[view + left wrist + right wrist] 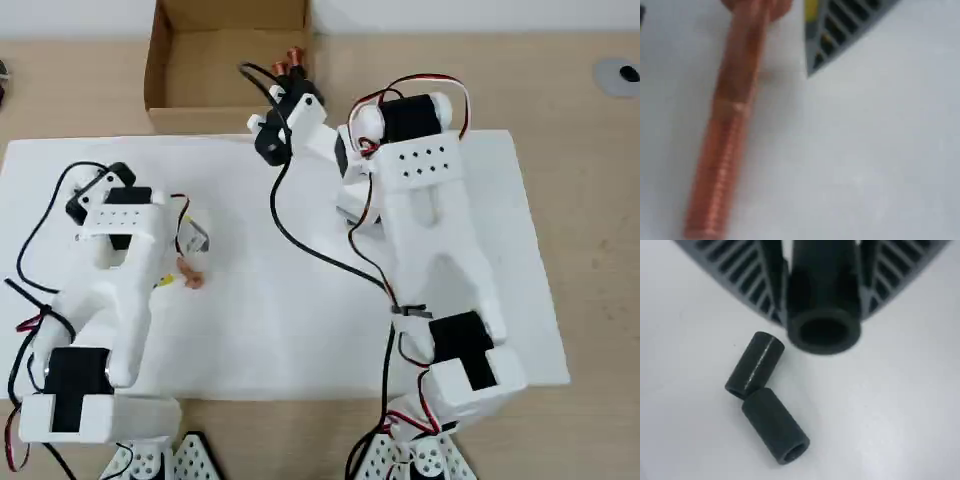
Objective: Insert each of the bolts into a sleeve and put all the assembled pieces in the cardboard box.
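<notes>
A copper bolt [730, 135] lies on the sheet between my left gripper's open fingers; one dark finger [840, 30] shows beside it. From above, that gripper [180, 265] sits low over the white sheet [280, 300] at the left, with the bolt [190, 279] at its tip. My right gripper [824, 305] is shut on a black sleeve [824, 320] whose open end faces outward. Two more black sleeves [756, 365] [777, 427] lie touching on the sheet just beyond it. The cardboard box [160, 70] stands open at the back.
Two copper bolts [288, 64] lie beside the box's right wall, close to the right arm's wrist [290, 125]. The right arm [430, 220] stretches over the sheet's right half. Bare sheet lies between the two arms. A grey disc [618, 75] sits at the far right.
</notes>
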You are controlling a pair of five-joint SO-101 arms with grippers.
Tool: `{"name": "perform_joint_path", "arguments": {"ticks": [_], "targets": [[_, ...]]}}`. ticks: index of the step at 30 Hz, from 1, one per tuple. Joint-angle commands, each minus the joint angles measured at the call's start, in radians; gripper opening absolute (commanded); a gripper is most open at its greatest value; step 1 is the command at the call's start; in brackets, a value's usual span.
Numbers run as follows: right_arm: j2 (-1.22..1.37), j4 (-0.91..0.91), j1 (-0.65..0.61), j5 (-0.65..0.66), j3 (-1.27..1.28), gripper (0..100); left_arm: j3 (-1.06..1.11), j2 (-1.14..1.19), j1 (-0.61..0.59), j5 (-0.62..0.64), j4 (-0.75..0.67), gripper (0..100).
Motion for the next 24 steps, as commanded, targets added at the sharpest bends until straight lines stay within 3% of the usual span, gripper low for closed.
{"name": "perform_joint_path", "arguments": {"ticks": [1, 7, 11, 16, 24], "targets": [[-0.058, 0.006, 0.012, 0.011, 0.001, 1.1, 0.014, -0.036, 0.011, 0.0, -0.02, 23], [-0.058, 0.006, 0.012, 0.012, 0.001, 1.1, 0.012, -0.036, 0.015, -0.124, -0.015, 11], [-0.058, 0.006, 0.012, 0.012, 0.001, 1.1, 0.008, -0.042, 0.008, -0.135, -0.02, 1], [-0.058, 0.006, 0.012, 0.012, 0.001, 1.1, -0.038, -0.045, 0.008, -0.167, 0.009, 1], [-0.058, 0.006, 0.012, 0.012, 0.001, 1.1, -0.255, -0.047, 0.006, -0.308, 0.218, 1]]}}
